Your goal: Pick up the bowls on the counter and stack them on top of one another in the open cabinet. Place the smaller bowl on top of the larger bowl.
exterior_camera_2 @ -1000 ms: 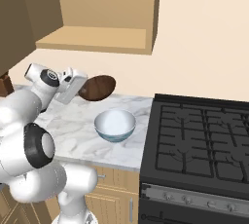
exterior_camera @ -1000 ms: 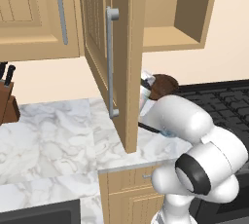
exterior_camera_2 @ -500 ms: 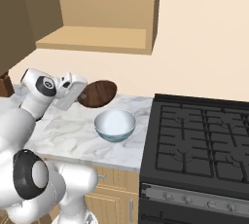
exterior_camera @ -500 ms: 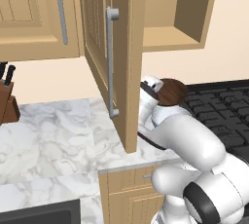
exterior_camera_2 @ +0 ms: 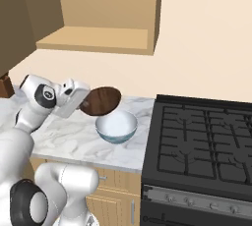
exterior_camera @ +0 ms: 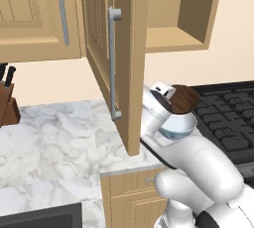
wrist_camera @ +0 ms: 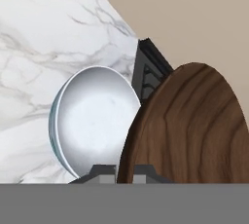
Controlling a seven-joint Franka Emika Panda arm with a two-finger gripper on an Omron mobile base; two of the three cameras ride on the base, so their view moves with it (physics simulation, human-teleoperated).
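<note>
While claw (exterior_camera_2: 84,103) clamps the dark wood-grain smaller bowl (exterior_camera_2: 102,100) tilted on edge, larger bowl (exterior_camera_2: 116,127), white-blue, sits just below on bench (exterior_camera_2: 64,136).

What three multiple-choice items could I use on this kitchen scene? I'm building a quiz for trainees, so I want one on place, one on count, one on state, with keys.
1. Where is the wide white bowl with pale-blue markings?
A. On the bare wooden shelf of the open cabinet
B. On the veined marble counter, beside the black stove top
C. On the stove top

2. How many bowls are there?
A. One
B. Two
C. Three

3. What state is the small dark brown bowl in?
A. Tilted, held off the counter by the gripper
B. Nested inside the white bowl
C. Upside down on the counter

Answers:
1 B: the right base view shows it on marble, left of the stove.
2 B: one white, one brown.
3 A: the hand view shows the finger tips closed on its rim, and the base views show it tilted above the white bowl.
</note>
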